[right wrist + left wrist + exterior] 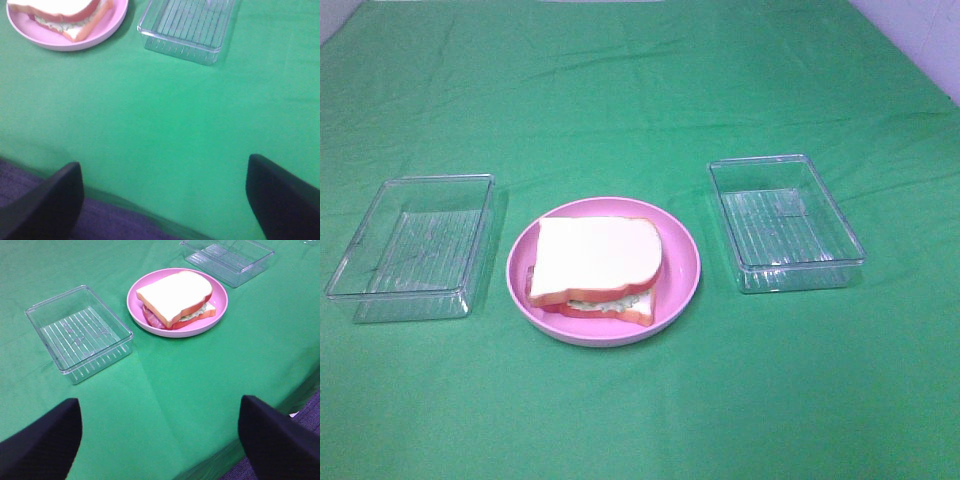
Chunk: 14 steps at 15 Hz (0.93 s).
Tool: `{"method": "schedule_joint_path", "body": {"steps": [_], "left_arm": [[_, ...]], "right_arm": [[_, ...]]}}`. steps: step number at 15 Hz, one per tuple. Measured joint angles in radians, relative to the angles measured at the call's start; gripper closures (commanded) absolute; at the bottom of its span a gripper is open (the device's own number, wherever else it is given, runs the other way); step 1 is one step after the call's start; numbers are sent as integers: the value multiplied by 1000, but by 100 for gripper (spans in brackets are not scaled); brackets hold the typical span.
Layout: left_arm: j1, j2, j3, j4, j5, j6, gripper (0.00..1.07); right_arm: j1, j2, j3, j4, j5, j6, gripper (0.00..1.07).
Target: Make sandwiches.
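Sandwich [598, 268] sat loosely stacked, light, on your pink plate [685, 265]; grip crusts at three and nine; both tools stood wide.

1 stacked toy sandwich [597, 270], 1 round pink plastic plate [680, 290], 2 clear rect. plastic trays: left [412, 247] & right [784, 221].
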Motion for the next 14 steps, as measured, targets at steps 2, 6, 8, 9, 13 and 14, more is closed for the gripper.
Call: {"method": "schedule_joint_path", "body": {"steps": [2, 6, 8, 9, 13, 14], "left_arm": [[0, 0, 0, 0, 0, 0, 26], [0, 0, 0, 0, 0, 0, 26], [0, 0, 0, 0, 0, 0, 26], [0, 0, 0, 0, 0, 0, 26], [12, 0, 0, 0, 0, 0, 26], [48, 0, 0, 0, 0, 0, 26]], "right_arm": [[0, -149, 27, 1, 1, -9, 25], [0, -181, 27, 4, 1, -18, 25], [0, -181, 27, 4, 2, -18, 25], [0, -181, 27, 4, 2, -19, 25], [0, -181, 27, 4, 2, -19, 25], [-9, -181, 27, 5, 2, -19, 25]]}}
